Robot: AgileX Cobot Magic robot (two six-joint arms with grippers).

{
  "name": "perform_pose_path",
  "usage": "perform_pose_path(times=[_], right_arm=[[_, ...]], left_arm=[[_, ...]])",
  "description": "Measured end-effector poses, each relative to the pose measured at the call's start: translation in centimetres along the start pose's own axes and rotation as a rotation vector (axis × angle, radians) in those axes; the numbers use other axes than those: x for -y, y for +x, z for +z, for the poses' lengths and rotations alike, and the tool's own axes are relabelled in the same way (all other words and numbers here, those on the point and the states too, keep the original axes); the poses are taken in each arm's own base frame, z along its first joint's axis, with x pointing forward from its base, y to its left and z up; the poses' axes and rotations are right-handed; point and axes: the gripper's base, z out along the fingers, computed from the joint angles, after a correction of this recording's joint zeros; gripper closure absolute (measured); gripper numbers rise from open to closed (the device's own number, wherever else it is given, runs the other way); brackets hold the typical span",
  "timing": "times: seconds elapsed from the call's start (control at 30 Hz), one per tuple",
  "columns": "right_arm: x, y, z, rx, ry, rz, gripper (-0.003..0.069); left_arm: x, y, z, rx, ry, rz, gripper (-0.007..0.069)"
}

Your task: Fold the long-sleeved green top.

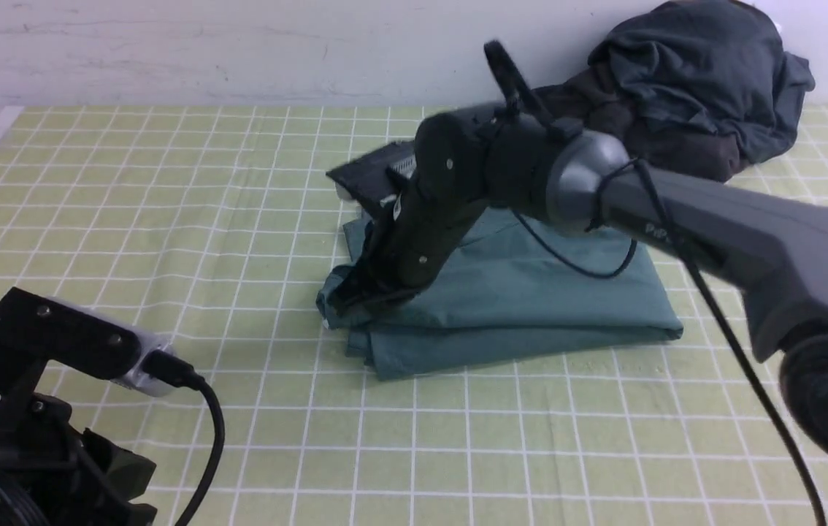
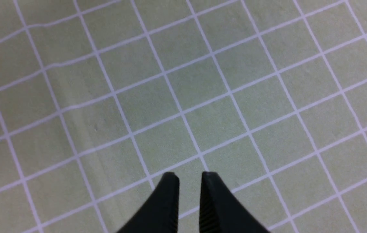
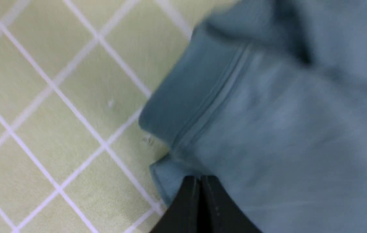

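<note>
We're working at frame centre: the top (image 1: 531,292), a soft teal jersey bundle w/ its long axis running left-right, is lying directly under our right gripper (image 1: 348,296), jaws pressed together at its left corner by a ribbed cuff (image 3: 177,106). Left gripper (image 2: 189,181), slightly parted and holding nothing, is hanging over checked cloth (image 1: 166,219) lower left, well apart.

Top (image 1: 531,292): muted teal-green, plain, no print visible. Cloth (image 1: 166,190): pale yellow-green with white grid lines. Pile (image 1: 691,88) at 1 o'clock: dark charcoal, maybe some brown underneath, hard to tell. Arms (image 1: 713,219): black and grey. Wall (image 1: 239,44): off-white.
</note>
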Motion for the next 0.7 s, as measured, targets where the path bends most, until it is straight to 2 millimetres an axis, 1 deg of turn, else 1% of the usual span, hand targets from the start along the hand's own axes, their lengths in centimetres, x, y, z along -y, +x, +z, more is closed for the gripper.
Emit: perform_pose_path(times=[0.03, 0.07, 0.1, 0.13, 0.17, 0.2, 0.23, 0.27, 0.3, 0.33, 0.37, 0.4, 0.43, 0.47, 0.5, 0.57, 0.6, 0.63, 0.7], right_arm=[[0.0, -0.8, -2.5, 0.035, 0.03, -0.028, 0.067], [0.1, -1.8, -6.4, 0.083, 0.08, -0.066, 0.067], [0.1, -2.1, -8.1, 0.106, 0.105, -0.082, 0.067], [0.2, -2.2, -9.4, 0.116, 0.128, -0.094, 0.067], [0.3, -2.5, -14.0, 0.183, 0.191, -0.114, 0.067], [0.5, -2.4, -16.3, 0.216, 0.222, -0.116, 0.067], [0.7, -2.1, -19.6, 0.265, 0.264, -0.107, 0.067], [1.0, -1.8, -21.6, 0.295, 0.288, -0.099, 0.067], [1.4, -1.1, -24.4, 0.335, 0.315, -0.082, 0.067], [1.7, -0.4, -26.0, 0.356, 0.331, -0.069, 0.067], [1.8, -0.1, -26.9, 0.371, 0.338, -0.062, 0.067], [2.2, 1.3, -29.4, 0.401, 0.363, -0.041, 0.067], [2.5, 2.7, -31.1, 0.423, 0.383, -0.026, 0.067], [2.7, 3.8, -32.2, 0.452, 0.4, -0.014, 0.067], [2.8, 5.0, -32.8, 0.484, 0.418, -0.007, 0.067], [2.9, 6.6, -33.8, 0.541, 0.446, 0.0, 0.067], [2.9, 8.1, -34.3, 0.594, 0.467, 0.0, 0.067], [2.7, 9.1, -34.6, 0.631, 0.478, -0.003, 0.067], [1.8, 12.1, -35.4, 0.76, 0.503, -0.034, 0.067]], left_arm=[[0.1, 0.0, -0.4, 0.025, -0.005, 0.004, 0.0535], [0.2, 0.0, -1.2, 0.067, -0.012, 0.016, 0.0535], [0.4, 0.1, -2.0, 0.112, -0.02, 0.03, 0.0535], [0.4, 0.1, -2.1, 0.122, -0.022, 0.036, 0.0535], [0.7, 0.3, -3.5, 0.201, -0.039, 0.069, 0.0535], [1.0, 0.6, -4.6, 0.266, -0.052, 0.092, 0.0535], [1.3, 1.2, -5.8, 0.342, -0.068, 0.136, 0.0545], [1.6, 1.7, -6.6, 0.392, -0.077, 0.16, 0.0555], [1.9, 2.6, -7.3, 0.446, -0.086, 0.201, 0.0575], [2.2, 3.4, -7.8, 0.497, -0.093, 0.231, 0.0594], [2.3, 3.8, -7.9, 0.515, -0.097, 0.237, 0.0597], [2.5, 4.9, -8.0, 0.561, -0.1, 0.265, 0.0615], [2.8, 6.1, -8.0, 0.602, -0.102, 0.28, 0.0622], [2.9, 6.9, -7.7, 0.622, -0.1, 0.283, 0.0626], [2.9, 7.7, -7.3, 0.634, -0.096, 0.284, 0.0628], [3.0, 8.7, -6.5, 0.64, -0.08, 0.272, 0.0627], [3.1, 9.3, -6.1, 0.649, -0.068, 0.264, 0.0628], [3.1, 9.6, -5.7, 0.649, -0.057, 0.256, 0.0628], [3.3, 10.0, -5.4, 0.662, -0.025, 0.23, 0.0628]])
